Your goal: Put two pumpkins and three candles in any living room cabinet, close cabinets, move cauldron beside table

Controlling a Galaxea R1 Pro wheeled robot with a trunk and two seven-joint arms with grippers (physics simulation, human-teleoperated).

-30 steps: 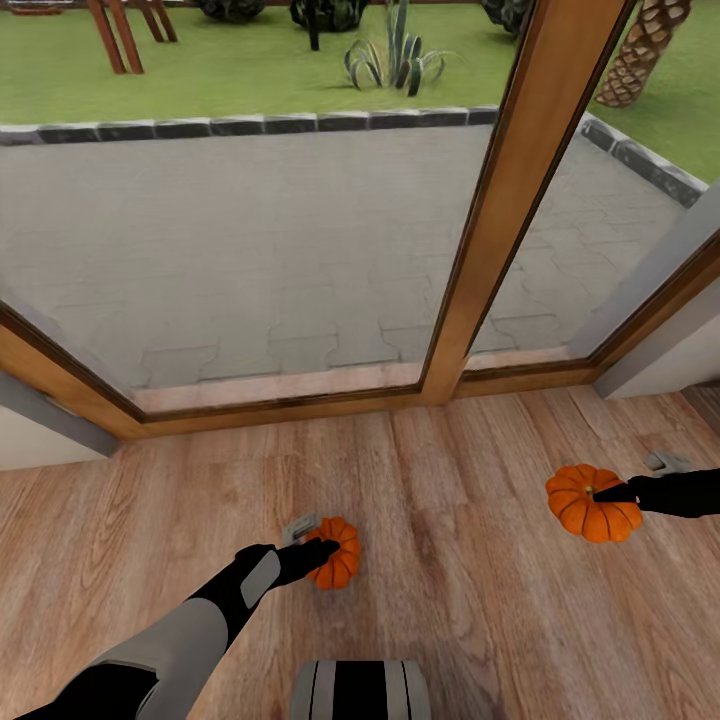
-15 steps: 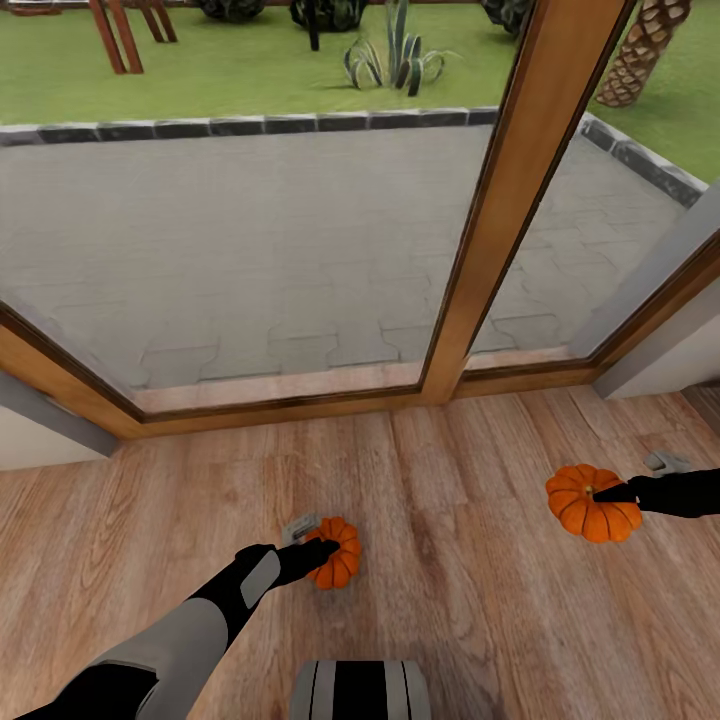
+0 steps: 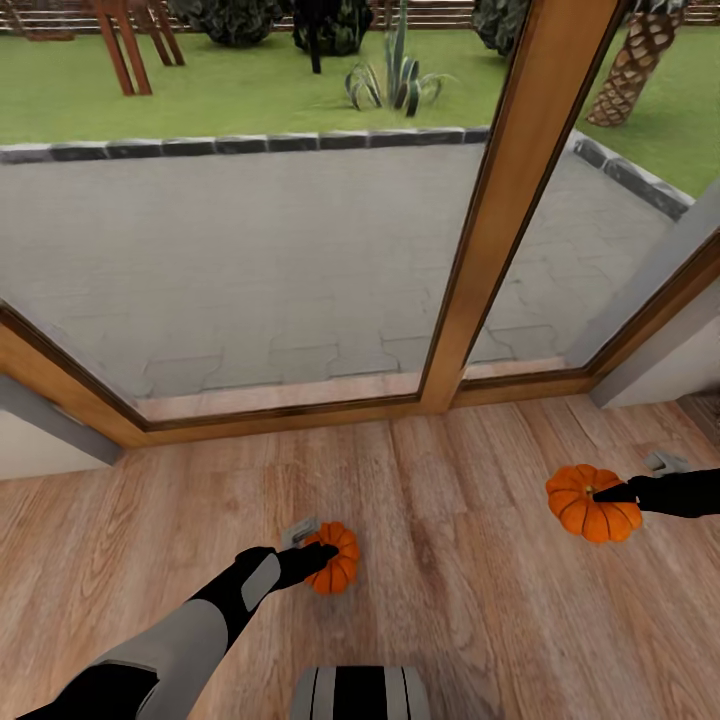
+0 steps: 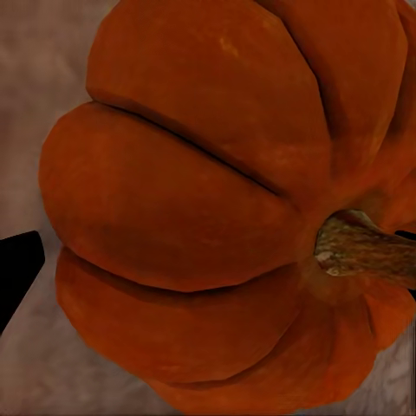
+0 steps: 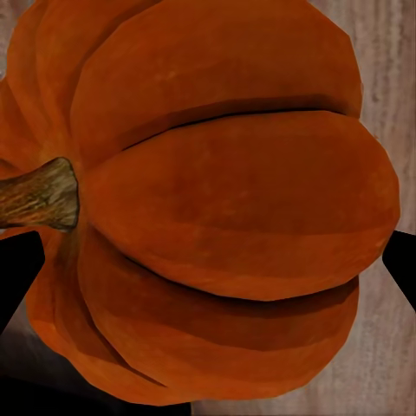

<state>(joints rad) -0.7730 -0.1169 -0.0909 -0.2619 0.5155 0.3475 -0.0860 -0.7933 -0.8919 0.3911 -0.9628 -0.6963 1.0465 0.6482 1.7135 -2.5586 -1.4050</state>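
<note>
Both pumpkins grasped: left gripper (image 3: 322, 556) jaws clenched on left pumpkin (image 3: 335, 557), right gripper (image 3: 607, 492) on right pumpkin (image 3: 590, 503). Next: carry both to cabinet.

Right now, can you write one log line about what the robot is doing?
stage: carrying pumpkins | left hand: shut on left pumpkin | right hand: shut on right pumpkin | facing: glass door | cabinet: not reached

Place: a room in a home, at its garden side
Floor: warm wooden planks (image 3: 480, 620)
Window: floor-to-ceiling glass in a wooden frame (image 3: 500, 200)
Outside: grey paved patio (image 3: 250, 260) with a stone kerb, then a lawn (image 3: 250, 90)
Garden: spiky plant (image 3: 395, 70), palm trunk (image 3: 630, 65), dark shrubs, wooden posts
Decor: orange pumpkins (image 3: 592, 502) above the planks
</note>
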